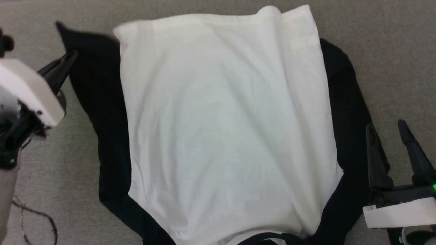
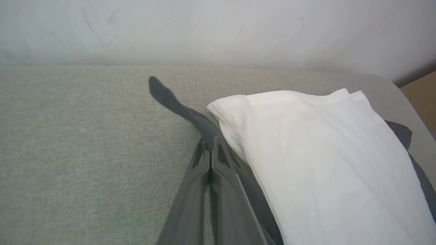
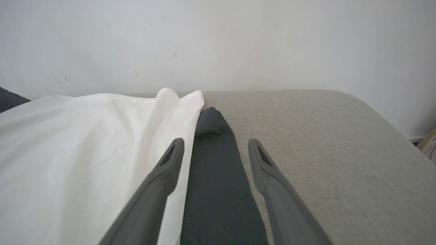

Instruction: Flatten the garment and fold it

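Lying spread on the grey bench [image 1: 391, 41], the raglan shirt [image 1: 224, 119] shows its white body flanked by black sleeves. Left tool [image 1: 71, 56] — fingers pressed together, pinching the left-side sleeve [image 1: 98, 85]. Right tool [image 1: 385, 125] — spread wide over the right-side sleeve [image 1: 351, 112], holding nothing.

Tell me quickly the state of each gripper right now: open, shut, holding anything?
Left gripper: shut, apparently pinching the edge of the garment at its black sleeve.
Right gripper: open, holding nothing, above the other sleeve.
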Motion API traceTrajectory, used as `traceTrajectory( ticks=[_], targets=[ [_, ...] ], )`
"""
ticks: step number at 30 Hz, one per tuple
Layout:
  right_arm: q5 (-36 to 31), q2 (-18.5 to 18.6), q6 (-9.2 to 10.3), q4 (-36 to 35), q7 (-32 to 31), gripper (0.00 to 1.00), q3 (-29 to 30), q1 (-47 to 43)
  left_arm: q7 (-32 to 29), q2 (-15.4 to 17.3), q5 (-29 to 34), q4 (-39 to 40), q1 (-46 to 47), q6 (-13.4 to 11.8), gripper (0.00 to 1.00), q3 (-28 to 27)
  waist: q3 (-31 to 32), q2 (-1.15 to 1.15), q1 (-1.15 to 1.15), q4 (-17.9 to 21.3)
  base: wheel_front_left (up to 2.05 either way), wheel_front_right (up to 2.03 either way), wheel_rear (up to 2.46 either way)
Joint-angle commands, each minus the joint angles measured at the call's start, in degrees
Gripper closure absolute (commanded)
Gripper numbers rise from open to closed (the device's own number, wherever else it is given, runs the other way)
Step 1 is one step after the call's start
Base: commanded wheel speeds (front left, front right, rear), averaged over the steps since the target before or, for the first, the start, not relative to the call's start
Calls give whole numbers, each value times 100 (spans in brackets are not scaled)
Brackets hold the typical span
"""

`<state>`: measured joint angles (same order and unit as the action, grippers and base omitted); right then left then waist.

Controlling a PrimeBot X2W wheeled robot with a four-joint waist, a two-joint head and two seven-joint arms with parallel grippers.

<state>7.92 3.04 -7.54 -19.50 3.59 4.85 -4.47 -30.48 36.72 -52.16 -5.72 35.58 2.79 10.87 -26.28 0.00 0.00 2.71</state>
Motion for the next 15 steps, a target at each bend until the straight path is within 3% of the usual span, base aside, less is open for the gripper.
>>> traceTrajectory(
  ticks=[1,9,15],
  targets=[
    [72,-16,5,46,22,0,-6,-93,165,85,-116,150,-376,-81,100,-216,646,0,0,-131,0,0,0],
    [197,-16,5,124,6,0,73,-465,819,288,-522,1053,-2150,-460,100,-1372,1251,0,0,-230,0,0,0],
    [252,-16,5,145,10,0,113,-649,1105,212,-750,1640,-3355,-684,100,-2158,1487,0,0,-301,0,0,0]
  ],
)
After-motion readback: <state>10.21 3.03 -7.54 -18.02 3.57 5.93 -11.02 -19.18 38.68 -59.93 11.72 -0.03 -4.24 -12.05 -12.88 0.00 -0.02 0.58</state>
